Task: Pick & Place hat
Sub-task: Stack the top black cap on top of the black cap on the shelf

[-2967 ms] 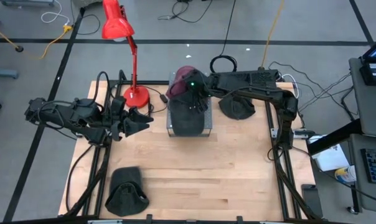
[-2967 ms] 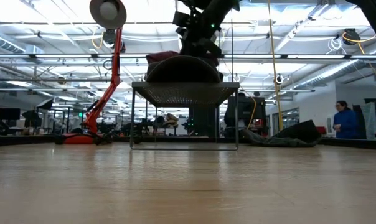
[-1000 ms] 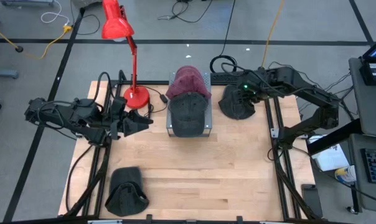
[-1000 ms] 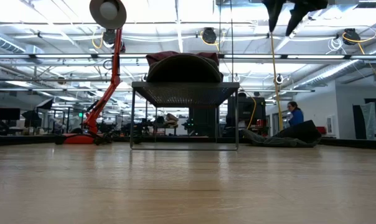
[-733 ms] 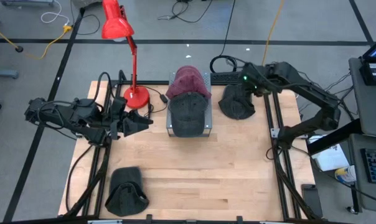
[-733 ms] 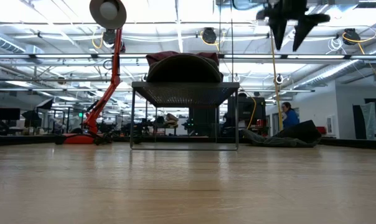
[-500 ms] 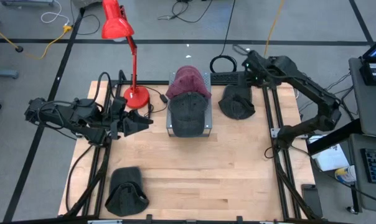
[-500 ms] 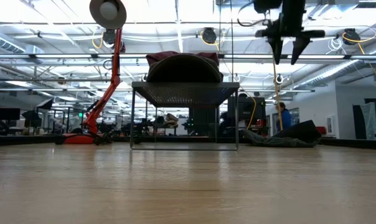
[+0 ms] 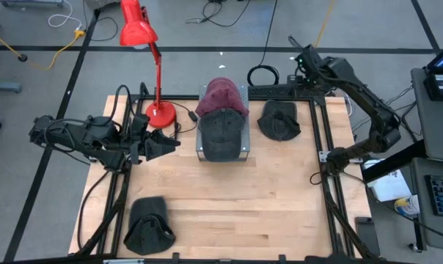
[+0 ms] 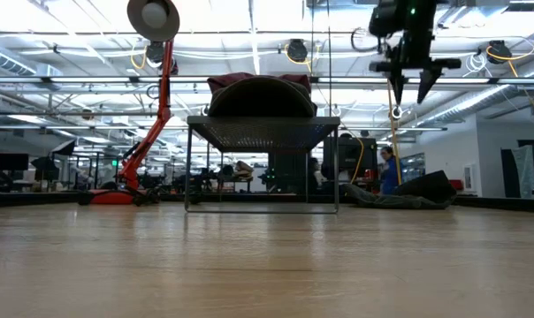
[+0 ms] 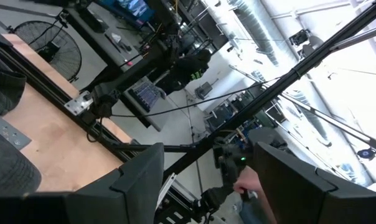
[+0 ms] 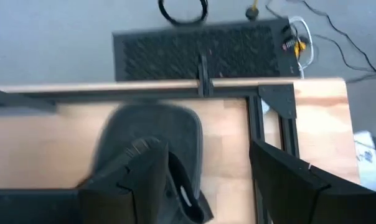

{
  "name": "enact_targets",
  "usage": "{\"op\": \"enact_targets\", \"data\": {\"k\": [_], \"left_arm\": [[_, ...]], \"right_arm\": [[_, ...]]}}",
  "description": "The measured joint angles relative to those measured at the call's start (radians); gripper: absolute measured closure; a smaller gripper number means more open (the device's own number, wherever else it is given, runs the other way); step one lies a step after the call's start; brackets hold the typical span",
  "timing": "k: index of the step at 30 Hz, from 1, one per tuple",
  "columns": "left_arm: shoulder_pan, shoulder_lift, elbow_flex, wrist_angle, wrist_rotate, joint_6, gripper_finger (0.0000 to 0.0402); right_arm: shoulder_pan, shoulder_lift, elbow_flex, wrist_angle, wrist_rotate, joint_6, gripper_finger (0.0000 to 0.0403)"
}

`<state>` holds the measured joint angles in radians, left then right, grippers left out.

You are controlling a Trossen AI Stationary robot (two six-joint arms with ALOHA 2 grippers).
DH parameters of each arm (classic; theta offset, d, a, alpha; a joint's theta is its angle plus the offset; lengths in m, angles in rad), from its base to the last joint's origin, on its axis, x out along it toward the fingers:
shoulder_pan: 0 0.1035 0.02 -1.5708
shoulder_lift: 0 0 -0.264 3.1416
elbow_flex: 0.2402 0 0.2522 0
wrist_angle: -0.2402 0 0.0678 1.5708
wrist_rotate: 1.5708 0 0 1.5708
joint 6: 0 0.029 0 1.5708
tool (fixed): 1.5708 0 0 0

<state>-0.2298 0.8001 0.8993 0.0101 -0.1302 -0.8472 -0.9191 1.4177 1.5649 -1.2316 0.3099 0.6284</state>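
Observation:
A dark grey cap (image 9: 221,133) and a maroon cap (image 9: 221,94) lie on a wire rack (image 9: 245,152) at the table's far middle. A dark hat (image 9: 279,121) lies flat on the table right of the rack, also in the right wrist view (image 12: 152,146). Another dark hat (image 9: 148,224) lies at the near left corner. My right gripper (image 9: 302,56) hangs open, high over the far edge beyond the dark hat, fingers pointing down (image 10: 411,93). My left gripper (image 9: 161,144) waits open at the left, level, pointing toward the rack.
A red desk lamp (image 9: 139,29) stands on its base (image 9: 161,114) at the far left of the table. A black frame (image 9: 315,132) runs along the table's edges. Bare wood lies across the middle and near right. A person (image 10: 388,170) stands in the room behind.
My right gripper has drawn back from over the dark hat at the far right toward the table's far edge and now hangs beyond it, open and holding nothing. The hat stays where it lay.

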Motion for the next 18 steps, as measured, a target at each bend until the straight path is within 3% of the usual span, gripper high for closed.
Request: {"op": "enact_targets", "data": {"k": [18], "left_arm": [[0.0,0.0,0.0,-0.009,-0.003,0.004,0.0147]], "right_arm": [[-0.032,0.03,-0.466,0.384,-0.053,0.0,0.0181]]}}
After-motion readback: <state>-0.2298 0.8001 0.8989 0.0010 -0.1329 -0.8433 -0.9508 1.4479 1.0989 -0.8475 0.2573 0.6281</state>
